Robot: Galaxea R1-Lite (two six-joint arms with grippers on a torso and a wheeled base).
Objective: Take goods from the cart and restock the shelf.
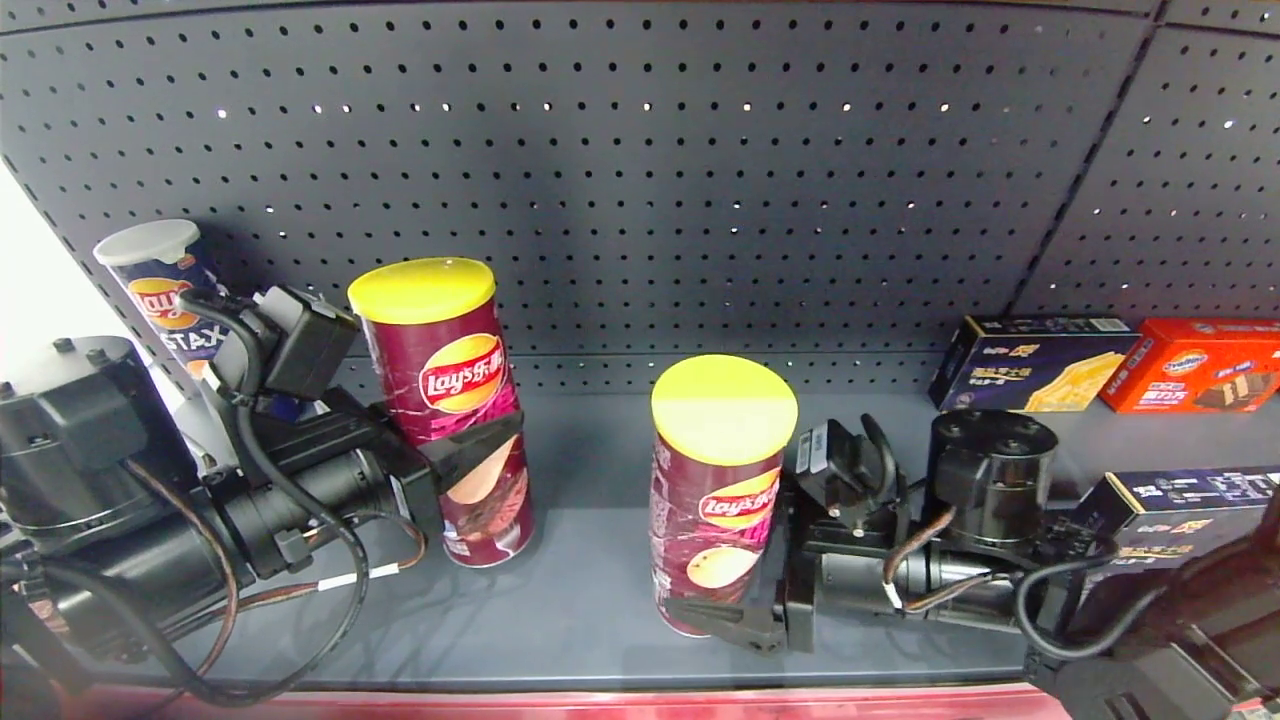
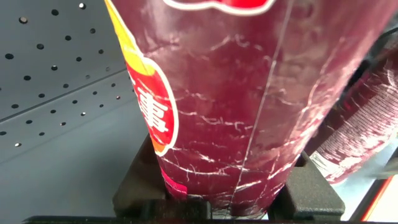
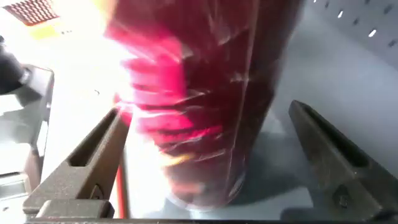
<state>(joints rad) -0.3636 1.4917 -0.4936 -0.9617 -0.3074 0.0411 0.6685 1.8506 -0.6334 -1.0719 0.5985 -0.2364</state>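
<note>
On the shelf (image 1: 600, 610), left hand (image 1: 472, 450) clamps left can (image 1: 440, 350); right hand (image 1: 705, 590), released, straddles right can (image 1: 722, 470).

Head camera looks forward and down at the shelf (image 1: 590, 610); both wrist cameras see it from close

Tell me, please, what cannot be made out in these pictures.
Blue can: lower half hidden behind the left arm, head view.
Right can: label blurred, right wrist view.
Orange box: cut off by head view's edge.
Left can: lid beyond the edge, left wrist view.
</note>
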